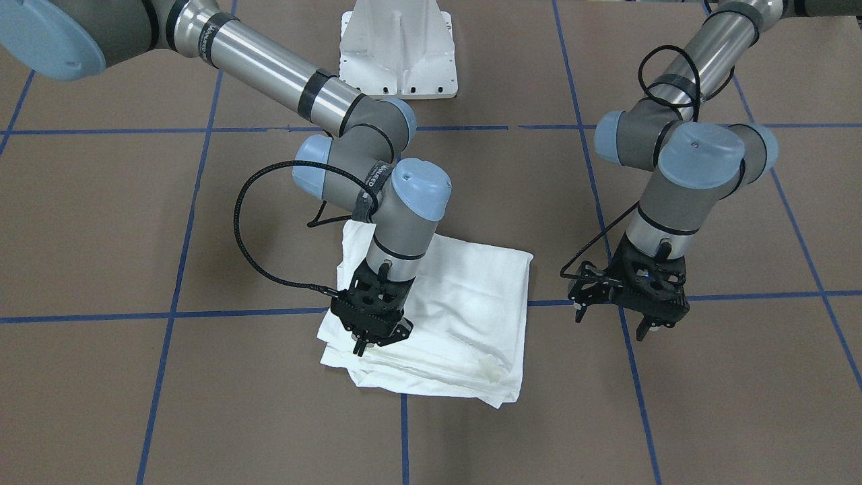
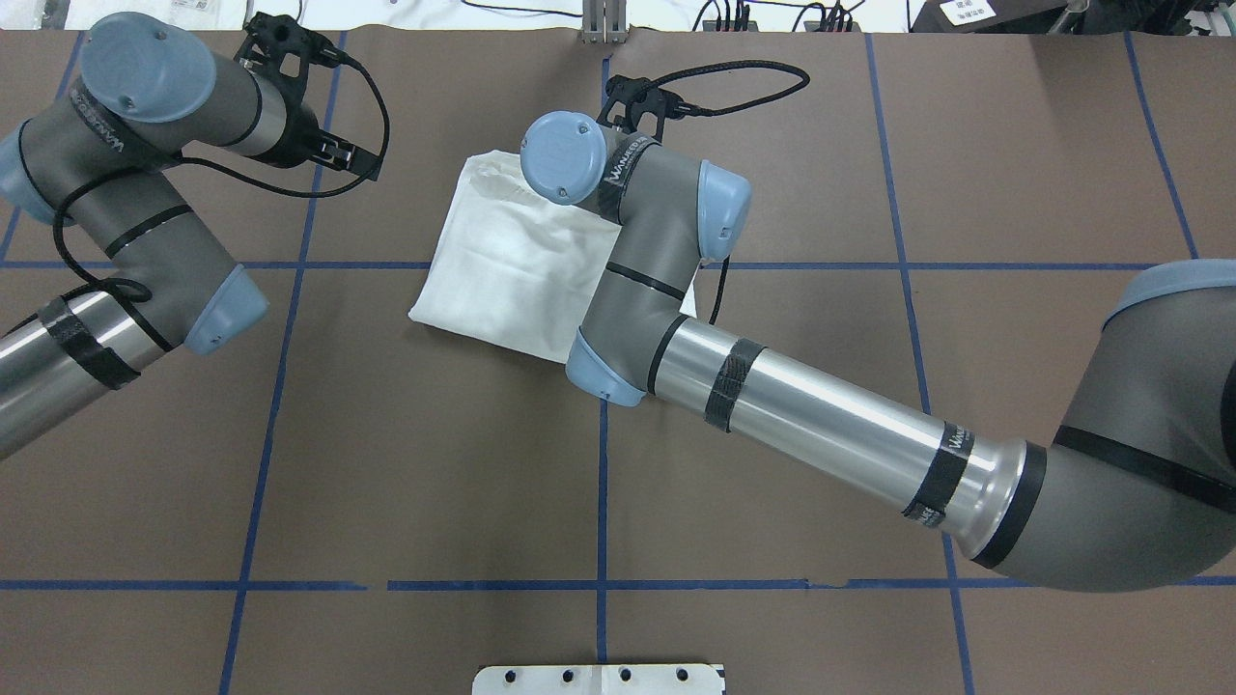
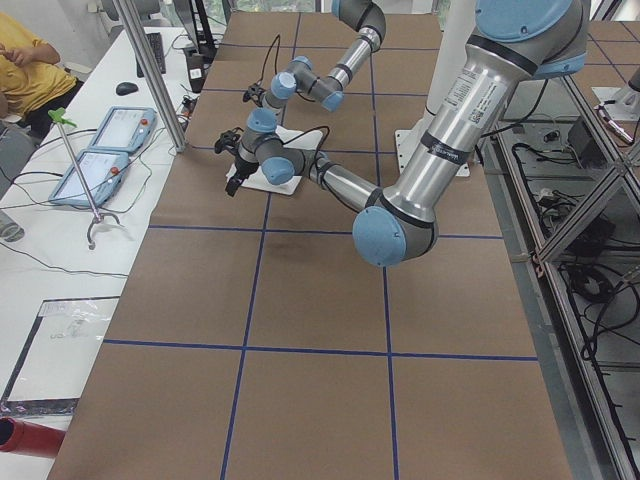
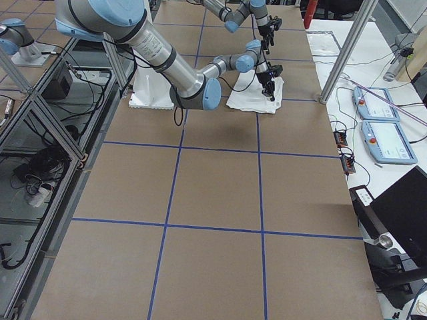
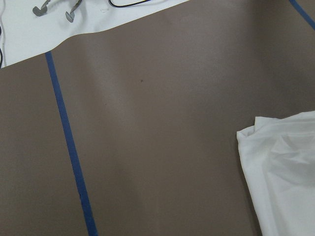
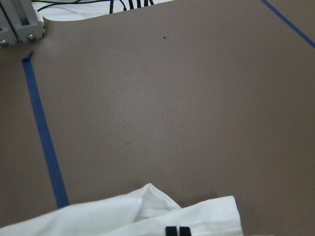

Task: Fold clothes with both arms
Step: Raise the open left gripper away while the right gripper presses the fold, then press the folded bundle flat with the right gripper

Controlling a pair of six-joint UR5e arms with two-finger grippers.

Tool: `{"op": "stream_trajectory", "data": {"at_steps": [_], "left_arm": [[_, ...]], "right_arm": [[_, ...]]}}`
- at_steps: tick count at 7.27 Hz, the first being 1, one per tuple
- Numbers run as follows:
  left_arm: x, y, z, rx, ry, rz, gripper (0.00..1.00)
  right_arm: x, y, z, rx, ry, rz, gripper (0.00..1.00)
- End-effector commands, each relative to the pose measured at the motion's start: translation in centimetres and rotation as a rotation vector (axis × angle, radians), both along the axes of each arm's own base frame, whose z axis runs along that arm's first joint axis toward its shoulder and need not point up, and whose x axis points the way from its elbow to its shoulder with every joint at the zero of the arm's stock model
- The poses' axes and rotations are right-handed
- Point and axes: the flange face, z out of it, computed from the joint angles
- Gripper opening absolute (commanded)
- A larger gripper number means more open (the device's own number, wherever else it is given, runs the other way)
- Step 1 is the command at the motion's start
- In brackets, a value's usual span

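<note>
Flagging the main risk: right hand [image 1: 363,345] sits low on the shirt [image 1: 471,303], at the bundle's lower-left corner in the front view, fingers pressed together. Its wrist view shows the tips [image 6: 172,231] right on the cloth edge, but I cannot tell whether a layer is caught between them. Shirt is a compact multi-layer rectangle, mid-frame on the bench [image 1: 101,222], and the fold looks close to done. If cloth is caught, any lift or pull-back would likely peel the top layers and undo it. Left hand [image 1: 609,323] is spread and empty, over bare bench to the right of the shirt, well apart, so nothing pins the stack against a drag.
</note>
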Motion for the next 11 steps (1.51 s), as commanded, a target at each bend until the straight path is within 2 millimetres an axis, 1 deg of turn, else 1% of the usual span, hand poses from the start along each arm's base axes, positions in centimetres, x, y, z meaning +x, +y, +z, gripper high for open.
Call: {"op": "stream_trajectory", "data": {"at_steps": [1,2,3,4,5,6,7,8,10,11], "left_arm": [[0.0,0.0,0.1,-0.002,0.0,-0.001,1.0],[0.0,0.0,0.1,-0.002,0.0,-0.001,1.0],[0.0,0.0,0.1,0.0,-0.001,0.002,1.0],[-0.2,0.3,0.8,-0.002,-0.008,0.006,1.0],[-0.4,0.3,0.6,0.006,-0.007,0.009,1.0],[-0.3,0.4,0.8,0.004,-0.011,0.01,1.0],[-0.3,0.4,0.9,0.002,-0.011,0.011,1.0],[-0.4,0.4,0.8,0.004,-0.011,0.009,1.0],[-0.4,0.5,0.5,0.008,-0.007,0.01,1.0],[-0.4,0.6,0.5,0.008,-0.007,0.011,1.0]], "right_arm": [[0.2,-0.5,-0.1,0.041,0.047,-0.025,1.0],[0.7,-1.0,-2.0,0.058,0.034,-0.058,1.0],[1.2,-1.4,-4.4,0.031,-0.025,-0.093,1.0],[0.9,-0.4,-7.6,0.035,-0.082,-0.114,1.0],[-1.7,3.5,-9.7,0.051,-0.122,-0.168,1.0],[-5.0,7.3,-8.9,0.029,-0.129,-0.189,1.0],[-6.7,9.2,-8.2,0.029,-0.117,-0.193,1.0],[-7.1,8.5,-5.8,0.038,-0.065,-0.164,1.0],[-6.8,6.6,-3.3,0.057,0.007,-0.115,1.0],[-6.7,5.6,-1.6,0.066,0.054,-0.09,1.0]]}}
